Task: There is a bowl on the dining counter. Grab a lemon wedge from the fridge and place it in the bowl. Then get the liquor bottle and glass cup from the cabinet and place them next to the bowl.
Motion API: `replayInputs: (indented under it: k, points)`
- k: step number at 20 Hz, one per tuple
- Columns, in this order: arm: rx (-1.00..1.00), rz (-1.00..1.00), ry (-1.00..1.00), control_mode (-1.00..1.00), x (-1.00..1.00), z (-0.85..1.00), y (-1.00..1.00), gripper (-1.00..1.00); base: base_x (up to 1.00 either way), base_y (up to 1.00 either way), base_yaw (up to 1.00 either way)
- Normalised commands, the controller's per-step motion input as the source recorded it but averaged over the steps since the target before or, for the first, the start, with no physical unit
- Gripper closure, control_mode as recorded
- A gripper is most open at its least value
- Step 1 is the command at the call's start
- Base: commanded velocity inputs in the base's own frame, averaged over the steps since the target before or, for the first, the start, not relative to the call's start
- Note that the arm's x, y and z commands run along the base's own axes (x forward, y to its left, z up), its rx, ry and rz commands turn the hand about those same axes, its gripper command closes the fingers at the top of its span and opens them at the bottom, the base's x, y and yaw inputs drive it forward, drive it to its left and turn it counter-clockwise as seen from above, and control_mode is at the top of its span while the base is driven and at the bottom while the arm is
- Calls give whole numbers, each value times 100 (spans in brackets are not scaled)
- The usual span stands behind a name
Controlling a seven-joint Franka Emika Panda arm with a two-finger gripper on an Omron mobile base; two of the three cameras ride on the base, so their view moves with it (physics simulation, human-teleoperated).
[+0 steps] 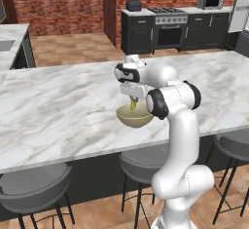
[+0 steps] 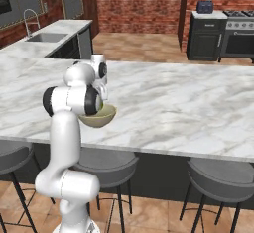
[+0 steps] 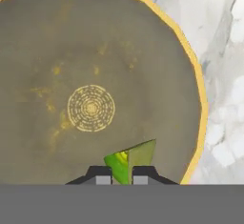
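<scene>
Lemon wedge held over the bowl

The gripper (image 3: 118, 174), clamped narrow on the lemon wedge (image 3: 129, 160), hangs above the bowl (image 1: 134, 118) near the bench (image 1: 58, 101) front edge; the hand view alone shows the bowl's ringed centre, the base views its place on the bench

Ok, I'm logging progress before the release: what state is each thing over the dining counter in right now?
Gripper: shut on the lemon wedge, pointing down over the bowl.
Lemon wedge: held between the fingertips, above the bowl's inside, not yet released.
Bowl: upright on the dining counter, nothing lying in it.
Dining counter: carries the bowl near its front edge.
</scene>
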Motion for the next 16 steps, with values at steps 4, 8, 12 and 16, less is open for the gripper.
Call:
replayInputs:
  k: [4, 8, 12, 16]
  points:
    - [0, 0, 2, -100, 13, -45, 0, 100, 0, 0, 0]
    - [0, 0, 0, -100, 1, -17, 0, 100, 0, 0, 0]
    - [0, 0, 0, -100, -17, -1, -1, 100, 0, 0, 0]
    - [0, 0, 0, -100, -31, 0, 0, 100, 0, 0, 0]
